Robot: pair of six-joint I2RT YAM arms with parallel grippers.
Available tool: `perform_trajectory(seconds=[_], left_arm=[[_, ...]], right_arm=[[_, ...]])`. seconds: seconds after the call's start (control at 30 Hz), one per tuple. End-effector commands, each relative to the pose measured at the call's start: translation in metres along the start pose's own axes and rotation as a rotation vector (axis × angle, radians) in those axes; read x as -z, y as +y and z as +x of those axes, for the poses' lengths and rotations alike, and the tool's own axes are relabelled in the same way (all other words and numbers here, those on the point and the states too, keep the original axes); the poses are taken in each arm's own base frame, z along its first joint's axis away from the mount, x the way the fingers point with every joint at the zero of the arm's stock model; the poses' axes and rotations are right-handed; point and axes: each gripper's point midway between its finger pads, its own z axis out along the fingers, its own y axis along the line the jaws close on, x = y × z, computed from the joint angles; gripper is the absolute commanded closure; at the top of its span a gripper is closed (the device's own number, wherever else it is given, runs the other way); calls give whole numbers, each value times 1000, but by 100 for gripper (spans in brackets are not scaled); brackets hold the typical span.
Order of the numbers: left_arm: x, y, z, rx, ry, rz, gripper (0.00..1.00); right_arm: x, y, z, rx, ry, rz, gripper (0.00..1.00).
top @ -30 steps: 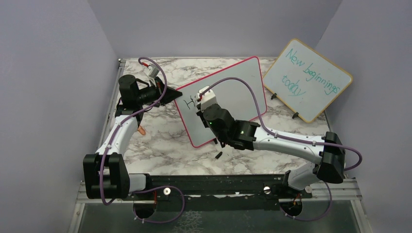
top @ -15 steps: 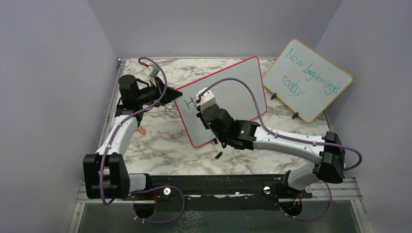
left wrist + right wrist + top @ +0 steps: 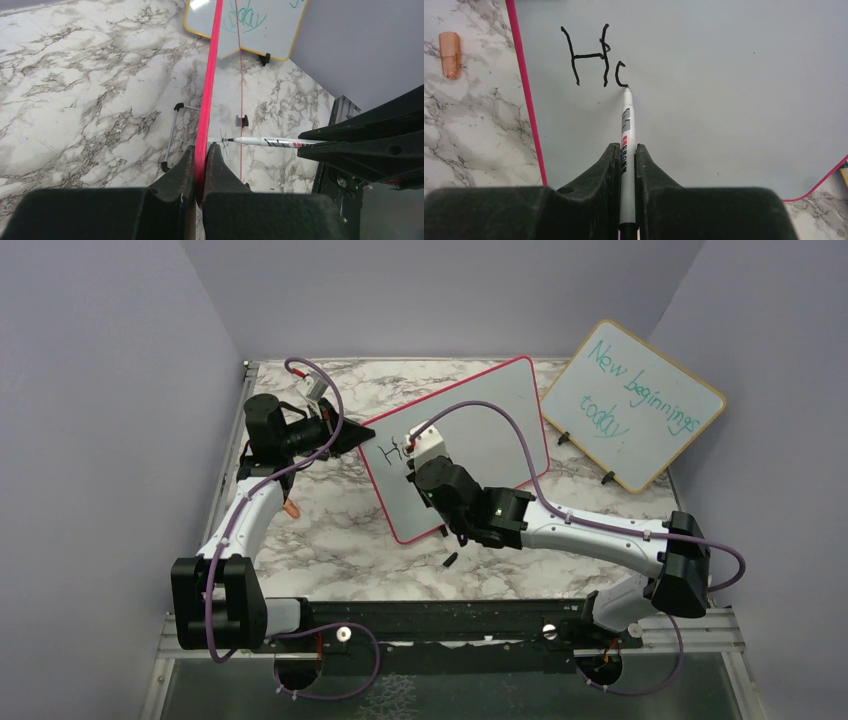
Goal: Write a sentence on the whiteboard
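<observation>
On the marble table (image 3: 330, 540), an orange cap (image 3: 291, 508) lies at the far left, just outside the near left edge of the whiteboard (image 3: 490, 410). The left gripper (image 3: 201, 150) has its fingers pressed together on the whiteboard's pink-red frame, pinching the left edge from both sides. The whiteboard stands tilted near the middle of the table, its writing face turned toward the right arm and its wire stand showing behind it in the left wrist view. In its upper left corner the sentence (image 3: 591, 57) is only begun: a black H and, just beside it, an open curve. The tip of a white marker (image 3: 626, 117) touches the lower end of that curve. The right gripper (image 3: 626, 147) is closed around the marker's barrel, gripping it between both fingers with the tip pointing away from the wrist. A small dark piece (image 3: 451, 560) lies on the table below the whiteboard's near corner. At the far right a second board (image 3: 632, 405) with a wooden frame and teal writing stands close beside the first, by the wall.
</observation>
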Motion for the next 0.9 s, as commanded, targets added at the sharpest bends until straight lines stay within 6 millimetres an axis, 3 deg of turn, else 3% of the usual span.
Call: perform_trajectory(seconds=[0.0,0.27,0.87], left_arm=[[-4,11,39,-13,88,-20,100],[-4,12,40,-10,90,-21,100],[-4,11,40,-12,90,-19,100]], right_arm=[[-5,-12,-5,-24,-15,69,99],[-9,-14,-15,-43,-50,78,99],[-12,5,-30,-50,-86,-28,99]])
